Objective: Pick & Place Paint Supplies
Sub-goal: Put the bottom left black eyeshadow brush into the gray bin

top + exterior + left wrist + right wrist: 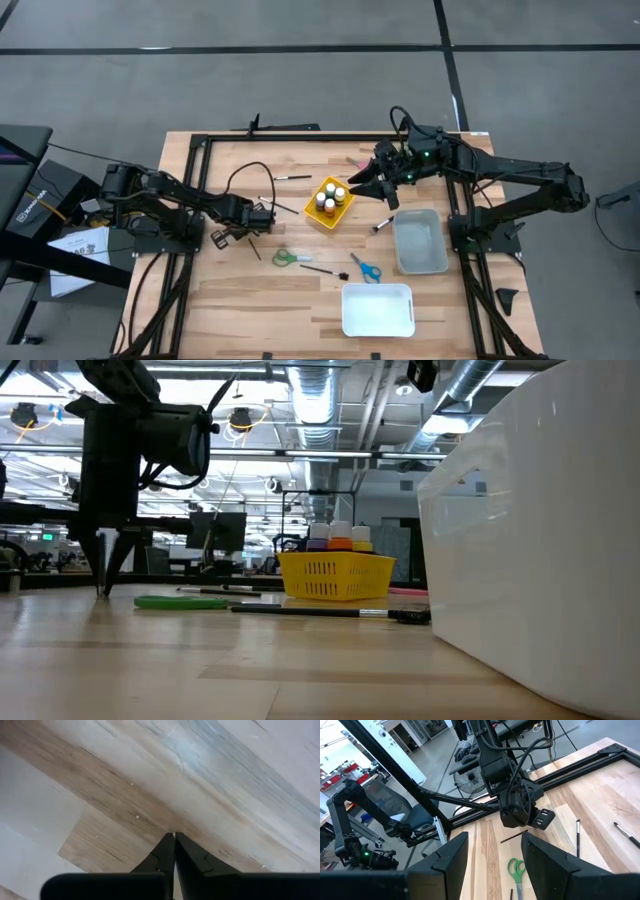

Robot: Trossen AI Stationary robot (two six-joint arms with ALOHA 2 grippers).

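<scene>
From above, the left hand is clenched, tips down on the light wooden worktop near its left edge. The right hand hovers released beside the yellow mesh basket of small paint bottles mid-worktop. Low down, a thin dark-handled brush lies before that basket.

I see my yellow mesh basket with orange and yellow bottles; at its 7 o'clock, green-handled scissors; blue-handled scissors.

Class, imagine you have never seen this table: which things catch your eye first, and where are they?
The yellow basket of paint bottles sits mid-table. The left end effector, shut, points down at the wood to the basket's left; the right end effector hovers open just right of the basket.
</scene>
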